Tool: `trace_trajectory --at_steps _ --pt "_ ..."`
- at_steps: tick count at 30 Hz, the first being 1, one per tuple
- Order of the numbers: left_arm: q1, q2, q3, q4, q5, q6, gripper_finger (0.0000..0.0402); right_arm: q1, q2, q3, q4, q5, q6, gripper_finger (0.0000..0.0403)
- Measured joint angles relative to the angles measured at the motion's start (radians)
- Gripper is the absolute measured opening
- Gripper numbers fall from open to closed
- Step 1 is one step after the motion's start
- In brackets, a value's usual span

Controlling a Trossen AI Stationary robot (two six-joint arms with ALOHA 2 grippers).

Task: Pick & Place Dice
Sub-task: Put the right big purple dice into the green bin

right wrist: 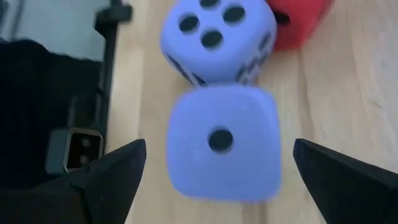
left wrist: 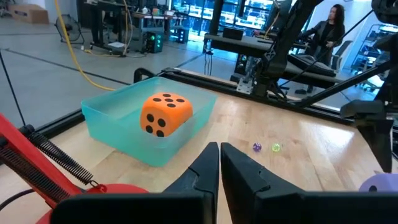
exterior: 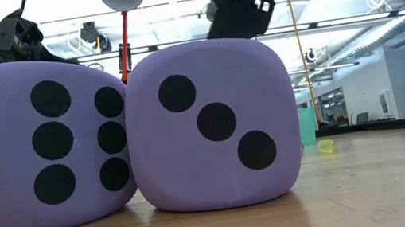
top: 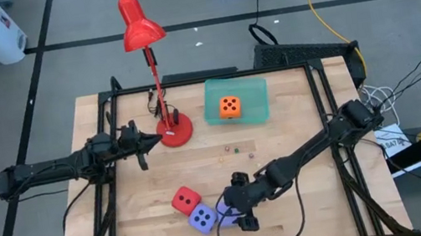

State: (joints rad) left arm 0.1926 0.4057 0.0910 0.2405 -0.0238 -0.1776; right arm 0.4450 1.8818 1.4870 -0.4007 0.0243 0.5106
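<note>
Dice sit in two places on the worktop (top: 300, 146): the orange die (top: 230, 106) rests inside the teal tray (top: 253, 111) toward the far edge, while the red die (top: 185, 200) and the two lavender dice cluster near the front edge. My right gripper (right wrist: 217, 165) hangs low over that cluster with its fingers spread wide, one on either side of the nearer lavender die (right wrist: 222, 143), whose single-pip face points up at my wrist camera; I cannot tell whether the fingers touch it. The second lavender die (top: 202, 218) sits just beyond it, touching it, and the red die is just beside that one. From table height the two lavender dice stand pressed side by side. My left gripper (top: 141, 148) waits on the other side of the worktop, next to the round base of the red lamp (top: 152, 59), fingers pressed nearly together and empty. Between the tray and the dice cluster a few tiny beads (top: 232, 146) lie scattered on the wood.
</note>
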Motion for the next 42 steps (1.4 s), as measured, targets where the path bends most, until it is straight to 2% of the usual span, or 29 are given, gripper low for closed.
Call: trace_trajectory --at_steps 23,28,42 --pt "0.0 0.0 0.0 -0.004 0.026 0.0 0.0026 0.004 0.11 0.009 0.015 -0.017 -0.032 0.04" --pt "0.0 0.0 0.0 -0.004 0.026 -0.001 0.0026 0.009 0.112 0.009 0.012 0.025 -0.058 0.04" --pt "0.0 0.0 0.0 -0.004 0.026 -0.002 0.0026 0.002 0.142 0.006 0.028 0.033 -0.075 0.0395"
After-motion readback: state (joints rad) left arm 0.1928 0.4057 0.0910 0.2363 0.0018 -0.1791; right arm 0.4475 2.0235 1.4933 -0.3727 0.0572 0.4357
